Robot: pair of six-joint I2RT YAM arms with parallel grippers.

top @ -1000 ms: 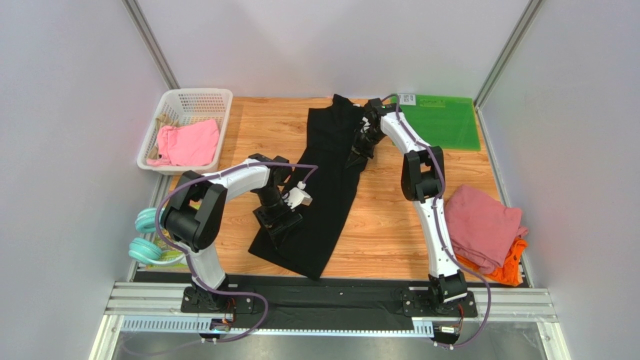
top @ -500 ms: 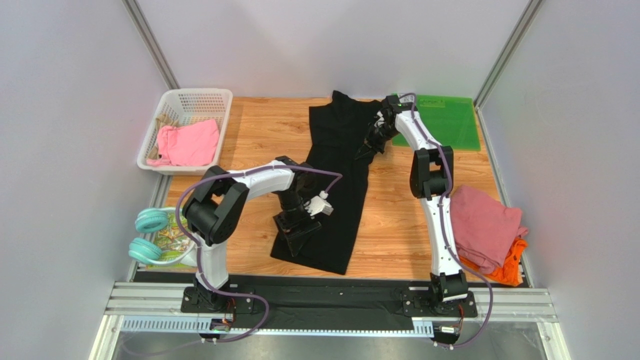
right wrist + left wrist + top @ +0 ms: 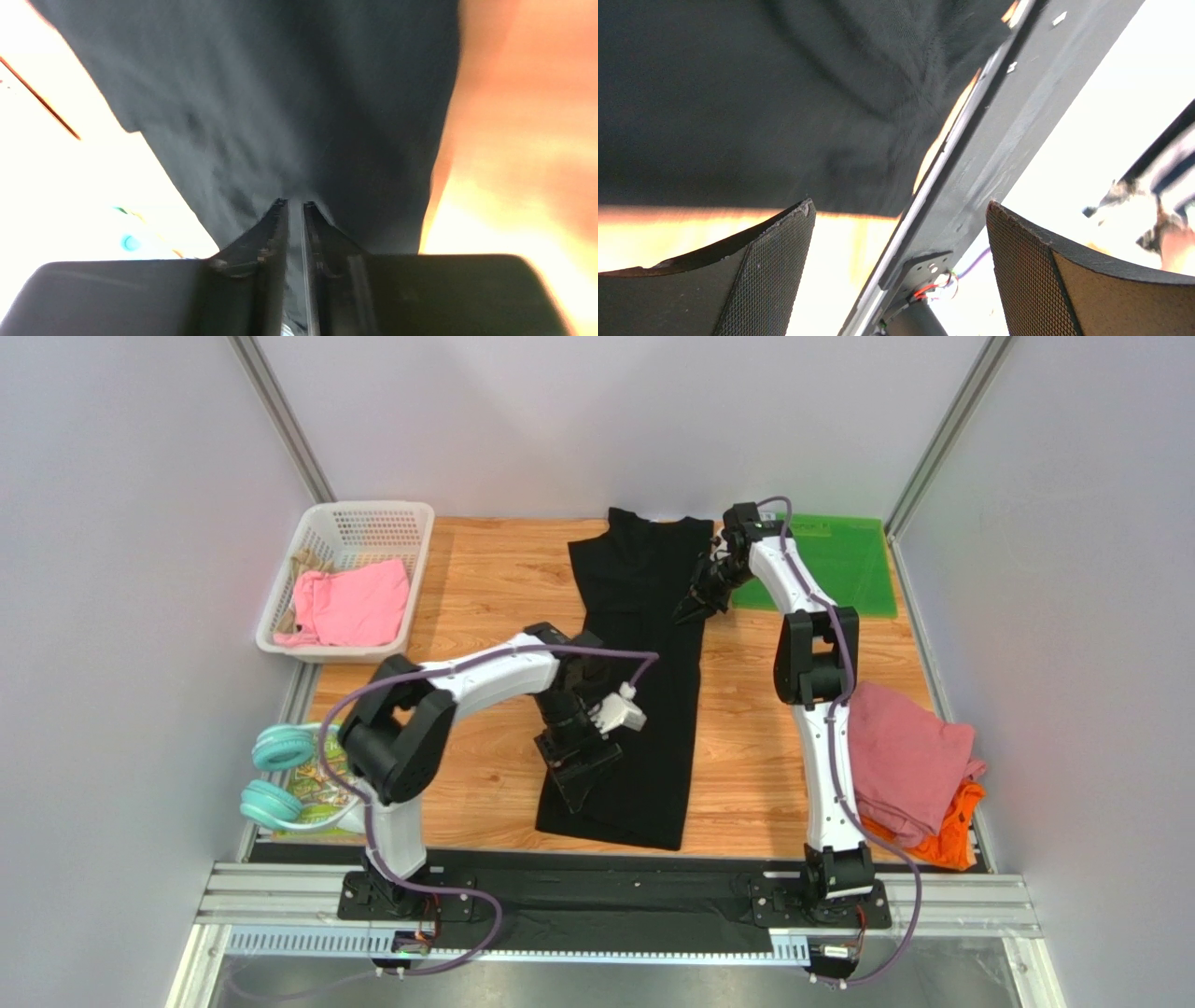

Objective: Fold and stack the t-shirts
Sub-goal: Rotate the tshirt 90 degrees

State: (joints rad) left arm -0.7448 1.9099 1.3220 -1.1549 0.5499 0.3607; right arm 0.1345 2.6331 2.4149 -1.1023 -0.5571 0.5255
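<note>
Black t-shirt (image 3: 638, 616) flat on bench (image 3: 491, 588), just left of green mat (image 3: 835, 567). Right pincer (image 3: 295, 204) at its mat-side corner, nearly together, grip on cloth unclear. Left pincer (image 3: 899, 210) apart, farther from mat.

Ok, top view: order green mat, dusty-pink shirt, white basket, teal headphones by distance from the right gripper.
1. green mat, just right of the right gripper
2. dusty-pink shirt, right edge
3. white basket, far left
4. teal headphones, near left
</note>
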